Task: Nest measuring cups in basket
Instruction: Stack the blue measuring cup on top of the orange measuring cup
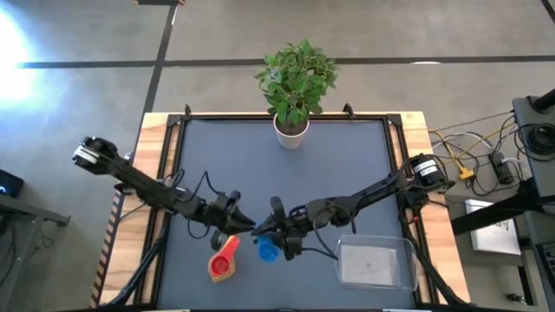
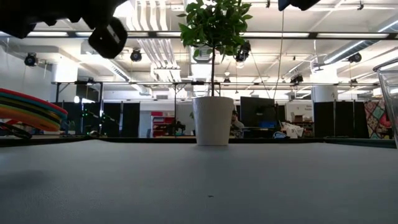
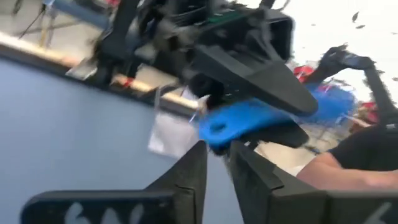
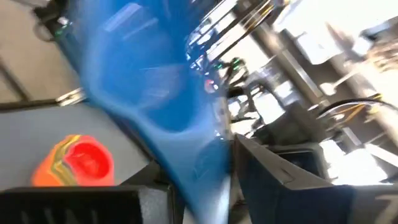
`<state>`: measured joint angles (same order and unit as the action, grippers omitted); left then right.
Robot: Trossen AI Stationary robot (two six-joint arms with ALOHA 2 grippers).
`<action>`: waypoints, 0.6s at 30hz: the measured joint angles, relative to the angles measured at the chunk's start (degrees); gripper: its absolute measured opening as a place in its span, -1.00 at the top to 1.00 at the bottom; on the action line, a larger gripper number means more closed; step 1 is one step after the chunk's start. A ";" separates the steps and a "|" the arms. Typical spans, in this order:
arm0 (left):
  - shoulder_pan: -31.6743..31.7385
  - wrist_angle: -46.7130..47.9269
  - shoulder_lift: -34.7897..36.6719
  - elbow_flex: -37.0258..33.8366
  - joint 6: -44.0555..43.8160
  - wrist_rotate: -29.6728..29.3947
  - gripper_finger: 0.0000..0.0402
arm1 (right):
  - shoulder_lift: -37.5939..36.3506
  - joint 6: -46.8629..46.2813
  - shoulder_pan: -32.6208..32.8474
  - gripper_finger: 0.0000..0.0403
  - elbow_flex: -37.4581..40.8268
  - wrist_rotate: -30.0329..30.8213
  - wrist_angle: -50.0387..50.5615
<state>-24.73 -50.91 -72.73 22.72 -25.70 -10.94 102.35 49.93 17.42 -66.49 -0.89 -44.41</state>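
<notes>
A blue measuring cup [image 1: 267, 252] hangs over the table's near middle between both grippers. My right gripper [image 1: 279, 234] is shut on it. My left gripper [image 3: 217, 152], coming from the left [image 1: 245, 222], has its fingers a little apart, with the hole end of the cup's handle [image 3: 217, 129] just past their tips. A nested stack of cups [image 1: 223, 263], red inside yellow and orange, rests on the table near the left gripper and also shows in the low view [image 2: 28, 112]. The clear basket [image 1: 408, 276] stands at the near right. My right gripper pinches the blue cup between its two fingers, one finger [image 3: 261, 81] above the handle and one below, between the hole end and the bowl [image 3: 339, 102]. The fingers come roughly level from the table's right. The cup is lifted clear of the table. Whether my left gripper touches the handle's end, I cannot tell.
A white pot with a leafy plant [image 1: 292, 130] stands at the far middle of the table. Black rails and wooden edges [image 1: 156, 147] frame the grey mat. Cables and gear lie off the right side [image 1: 486, 165].
</notes>
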 joint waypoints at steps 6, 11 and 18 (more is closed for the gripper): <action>-0.02 16.65 9.82 0.00 -4.49 -4.60 0.54 | 0.00 -1.00 -0.17 0.62 -3.61 0.47 11.28; -0.02 25.15 16.56 0.00 -4.67 -9.00 0.45 | 0.00 -3.36 -0.79 0.80 -6.15 0.48 18.30; -0.02 30.45 21.85 0.00 -4.85 -11.39 0.44 | 0.00 -4.29 -2.01 0.95 -7.03 1.06 21.56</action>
<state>-24.75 -20.46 -50.89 22.72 -30.55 -22.33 102.35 45.64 15.41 -73.52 0.17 -22.86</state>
